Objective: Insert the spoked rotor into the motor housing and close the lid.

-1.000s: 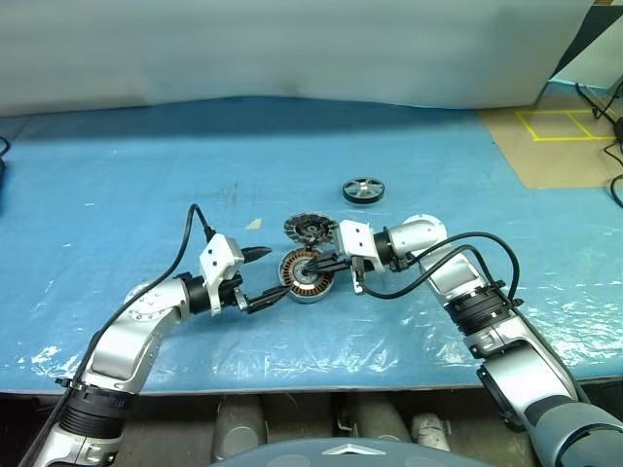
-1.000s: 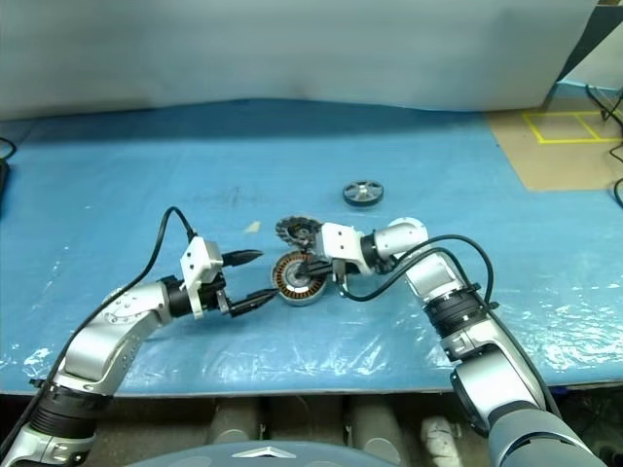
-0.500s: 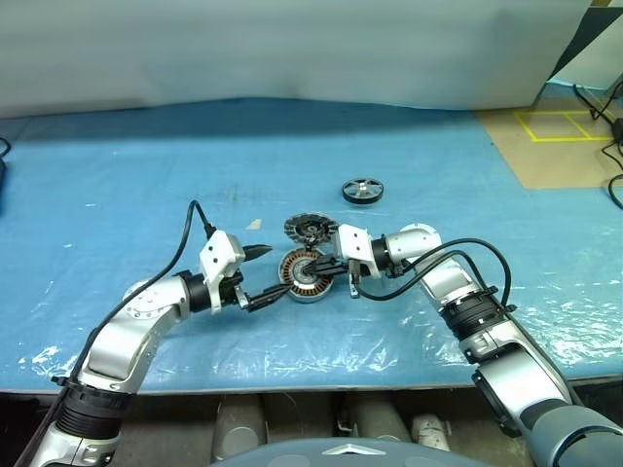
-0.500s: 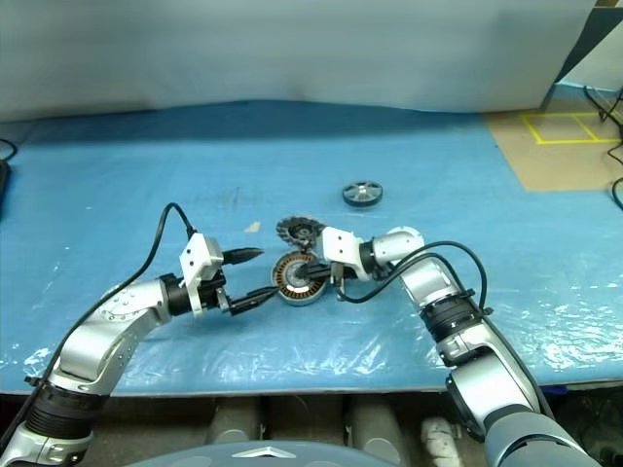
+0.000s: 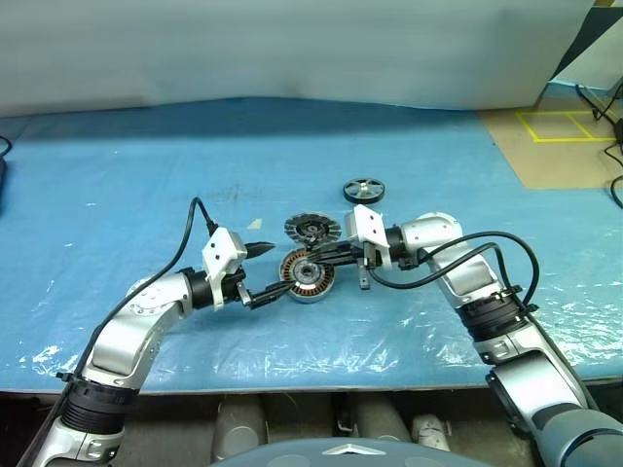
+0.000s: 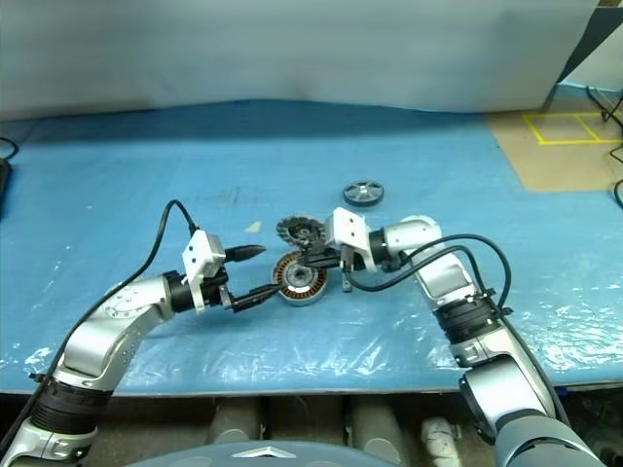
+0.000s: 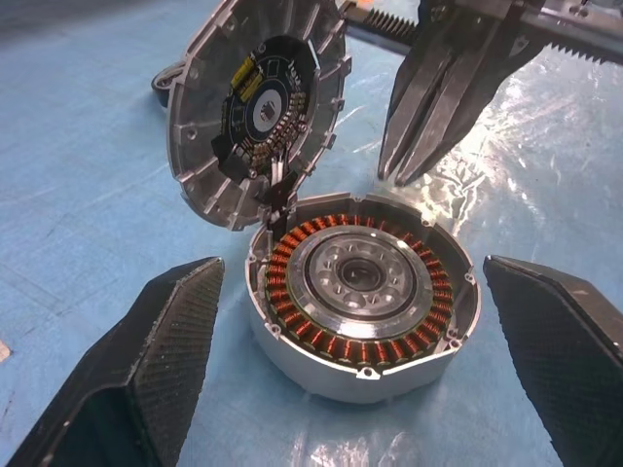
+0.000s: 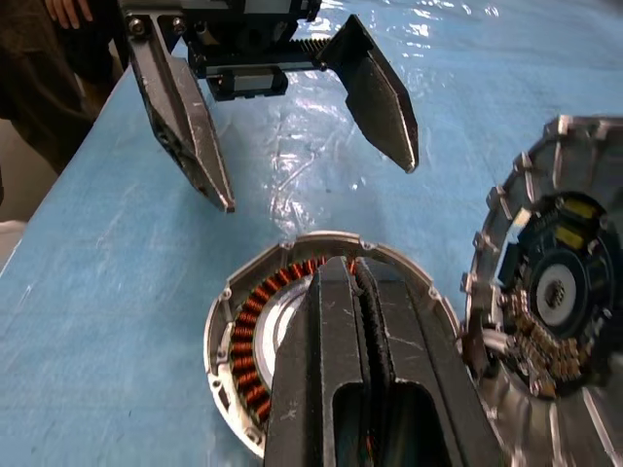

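Note:
The motor housing (image 5: pixel 308 277) lies open on the blue table, its copper windings and silver centre showing. Its lid (image 5: pixel 311 230) stands tilted up on the far edge, ribbed inner face toward me. The spoked rotor (image 5: pixel 363 190) rests flat on the table, farther back and to the right, apart from both grippers. My left gripper (image 5: pixel 272 270) is open, one finger on each side of the housing's left rim without touching it. My right gripper (image 5: pixel 311 258) is shut and empty, its tips hovering just above the housing (image 8: pixel 255 336), beside the lid (image 8: pixel 555 292).
The blue sheet (image 5: pixel 146 175) covers the table to its front edge (image 5: pixel 292 387). Brown floor with yellow tape (image 5: pixel 565 126) lies at the far right. A person's hand (image 8: pixel 66 10) shows beyond the table in the right wrist view.
My right gripper, still shut, has lifted a little and drawn back to the right from the housing's centre. The left gripper, housing, lid and rotor have not moved.

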